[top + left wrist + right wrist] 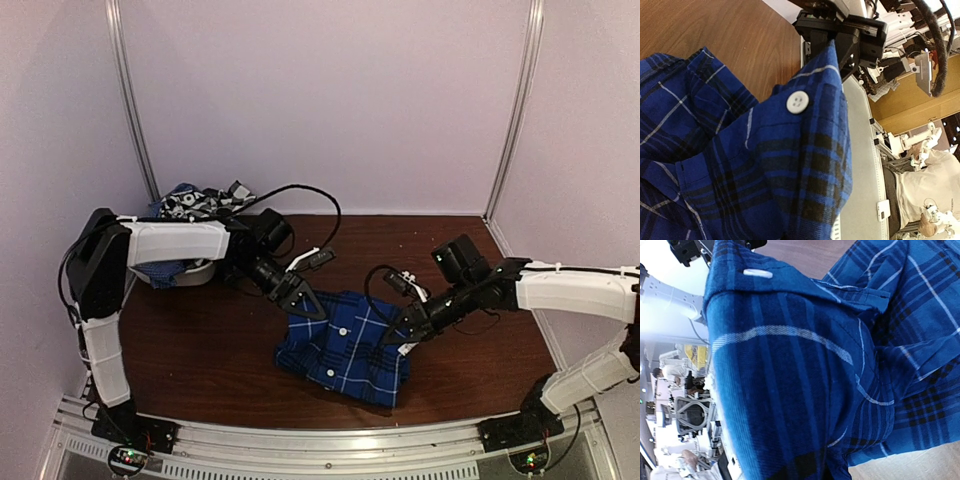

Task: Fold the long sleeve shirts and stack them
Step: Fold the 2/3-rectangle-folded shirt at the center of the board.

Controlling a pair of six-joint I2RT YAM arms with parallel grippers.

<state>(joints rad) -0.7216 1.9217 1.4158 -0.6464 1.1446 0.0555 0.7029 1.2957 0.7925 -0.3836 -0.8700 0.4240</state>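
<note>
Seen from above, a heap of other shirts (195,203), black-and-white plaid on top, sits at the far left corner of the table (200,345), partly behind the left arm. Neither wrist camera shows it. The left gripper (302,300) reaches down to the far left edge of the royal-blue plaid shirt (342,350). The shirt lies bunched near the middle of the table, toward its near edge. From above, the grip itself is too small to read.

The left wrist view settles it. The black fingers (816,34) are clamped tight on a folded edge of the blue cloth, which is raised off the wood. A white button (797,102) sits well above the pinch, toward the right gripper.

At the shirt's right edge, the right gripper (402,335) meets the cloth. Blue plaid nearly fills the right wrist view, with a second button (758,273) near the top. Only dark bits of the left gripper's fingers (685,250) show at the upper edge, closed on the fabric that runs up between them.
</note>
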